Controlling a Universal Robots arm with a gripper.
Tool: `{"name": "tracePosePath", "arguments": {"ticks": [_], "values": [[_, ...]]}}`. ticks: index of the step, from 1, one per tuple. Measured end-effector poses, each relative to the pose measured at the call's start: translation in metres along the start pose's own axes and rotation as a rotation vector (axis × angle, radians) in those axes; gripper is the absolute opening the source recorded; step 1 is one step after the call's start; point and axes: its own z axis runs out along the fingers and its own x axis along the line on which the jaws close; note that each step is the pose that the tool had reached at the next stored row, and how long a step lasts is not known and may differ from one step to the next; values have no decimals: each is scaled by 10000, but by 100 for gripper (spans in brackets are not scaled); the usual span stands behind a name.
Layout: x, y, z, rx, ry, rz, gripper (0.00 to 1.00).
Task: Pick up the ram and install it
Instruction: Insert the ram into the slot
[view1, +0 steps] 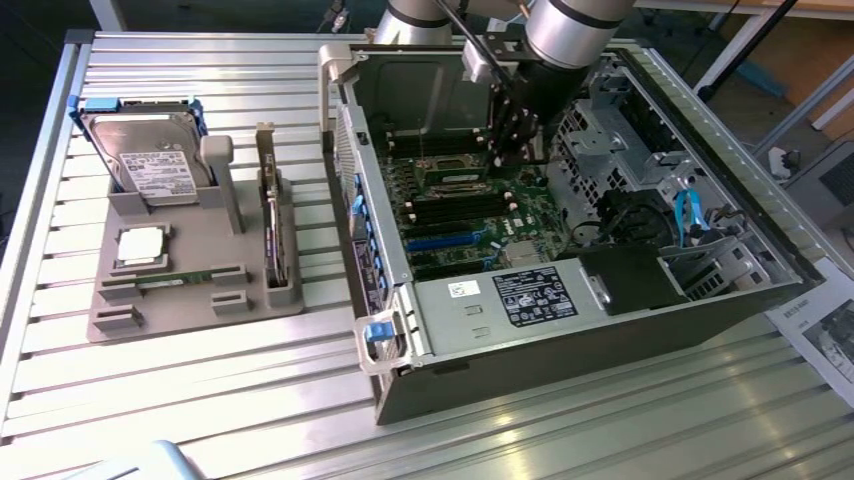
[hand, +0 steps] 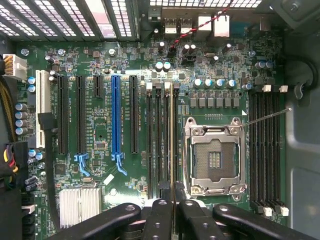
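Note:
In the wrist view the ram (hand: 171, 140) shows edge-on as a thin strip. It runs along the memory slot nearest the empty processor socket (hand: 215, 159). My gripper (hand: 171, 202) is shut on it, with a black finger (hand: 158, 212) on either side. I cannot tell whether the stick sits in the slot or hovers just over it. In the exterior view the gripper (view1: 514, 150) reaches down inside the open computer case (view1: 587, 300), over the motherboard (view1: 467, 225), and a green strip of the ram (view1: 451, 164) shows beside it.
Left of the case in the exterior view, a grey holder (view1: 187, 300) carries a hard drive (view1: 147, 165), a square processor chip (view1: 143, 245) and a dark card (view1: 274, 230) standing on edge. Case walls, a drive cage (view1: 601, 135) and cables (view1: 687, 215) surround the gripper.

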Motion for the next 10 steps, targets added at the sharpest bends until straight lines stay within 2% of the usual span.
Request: {"name": "tracePosePath", "arguments": {"ticks": [10], "values": [[7,-4,67,0,-2,0,12]]}}
